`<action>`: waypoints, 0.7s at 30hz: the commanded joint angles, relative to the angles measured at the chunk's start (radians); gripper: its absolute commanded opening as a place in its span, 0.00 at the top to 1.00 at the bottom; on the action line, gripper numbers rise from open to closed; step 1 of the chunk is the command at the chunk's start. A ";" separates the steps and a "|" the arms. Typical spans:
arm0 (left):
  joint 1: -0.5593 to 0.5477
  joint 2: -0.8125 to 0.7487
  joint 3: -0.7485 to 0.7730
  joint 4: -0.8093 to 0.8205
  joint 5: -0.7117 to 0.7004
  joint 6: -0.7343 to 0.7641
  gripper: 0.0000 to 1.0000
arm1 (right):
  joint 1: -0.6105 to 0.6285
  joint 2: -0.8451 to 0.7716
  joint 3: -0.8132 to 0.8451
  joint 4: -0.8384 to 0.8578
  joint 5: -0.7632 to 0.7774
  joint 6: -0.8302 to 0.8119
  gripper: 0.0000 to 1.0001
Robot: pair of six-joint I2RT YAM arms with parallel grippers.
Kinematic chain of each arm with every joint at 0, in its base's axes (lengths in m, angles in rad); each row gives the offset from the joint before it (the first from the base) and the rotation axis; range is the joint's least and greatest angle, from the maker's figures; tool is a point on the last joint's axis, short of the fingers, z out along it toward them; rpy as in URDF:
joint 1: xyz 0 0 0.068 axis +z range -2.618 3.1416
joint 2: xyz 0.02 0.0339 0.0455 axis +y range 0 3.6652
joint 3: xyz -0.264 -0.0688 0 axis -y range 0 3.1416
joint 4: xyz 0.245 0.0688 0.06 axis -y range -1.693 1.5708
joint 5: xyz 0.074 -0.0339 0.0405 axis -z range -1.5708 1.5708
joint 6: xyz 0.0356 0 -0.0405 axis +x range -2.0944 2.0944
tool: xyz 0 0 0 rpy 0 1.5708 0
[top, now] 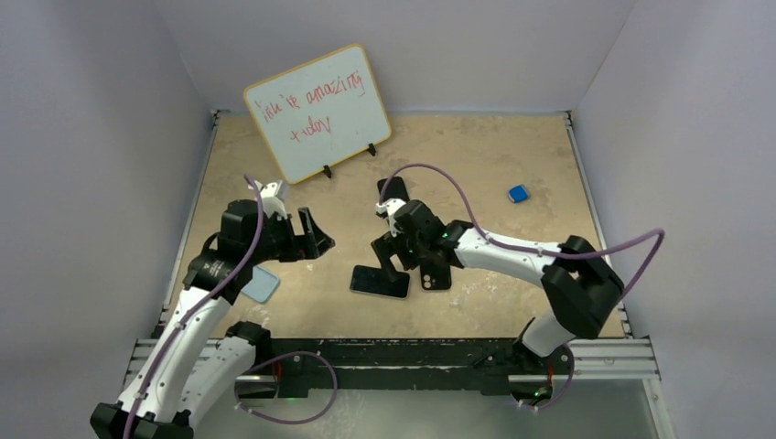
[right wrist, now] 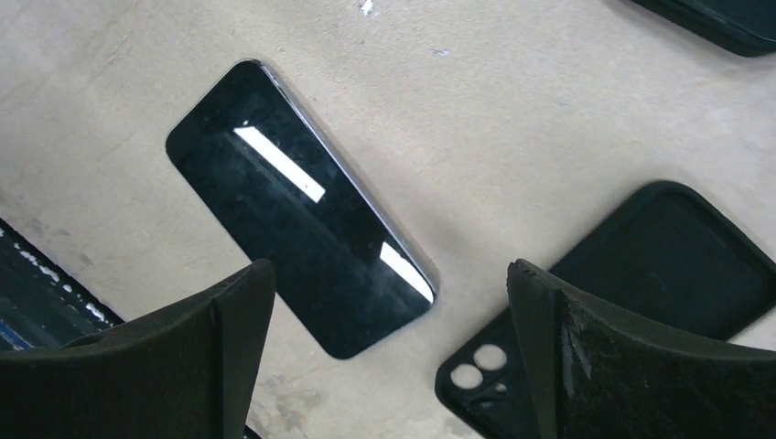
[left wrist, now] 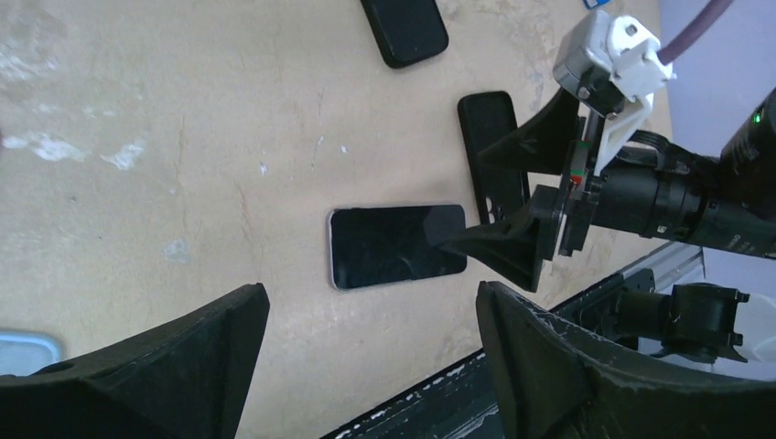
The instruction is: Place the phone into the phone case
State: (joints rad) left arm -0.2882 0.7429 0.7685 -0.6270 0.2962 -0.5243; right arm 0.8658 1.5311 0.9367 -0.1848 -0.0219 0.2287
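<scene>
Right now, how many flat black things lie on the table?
3: the phone at the front, the phone case beside it, another black slab farther back. More might be hidden.

Right wrist view: phone case (right wrist: pixel 677 265) partly behind right gripper (right wrist: pixel 389 274) jaws, bottom clipped by frame. Dark slab (right wrist: pixel 723 18) cut at top corner. Overhead: pale blue item (top: pixel 264 283) half under left arm (top: pixel 188 329); whiteboard (top: pixel 320 110) scrawl partly readable.
</scene>
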 commanded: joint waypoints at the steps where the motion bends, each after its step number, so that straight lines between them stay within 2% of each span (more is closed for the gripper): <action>1: 0.003 0.019 -0.088 0.044 0.086 -0.077 0.16 | 0.002 0.084 0.060 0.019 -0.100 -0.061 0.05; 9: 0.001 0.091 -0.368 0.367 0.232 -0.272 0.32 | 0.001 0.113 -0.008 0.122 -0.260 0.048 0.09; 14: -0.003 0.124 -0.466 0.459 0.262 -0.312 0.34 | 0.001 0.112 -0.036 0.128 -0.290 0.066 0.09; 21: -0.003 0.143 -0.583 0.609 0.265 -0.375 0.35 | 0.001 0.085 -0.109 0.221 -0.431 0.154 0.10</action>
State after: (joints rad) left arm -0.2893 0.8669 0.2375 -0.1806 0.5323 -0.8364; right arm 0.8639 1.6524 0.8749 -0.0250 -0.3222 0.3126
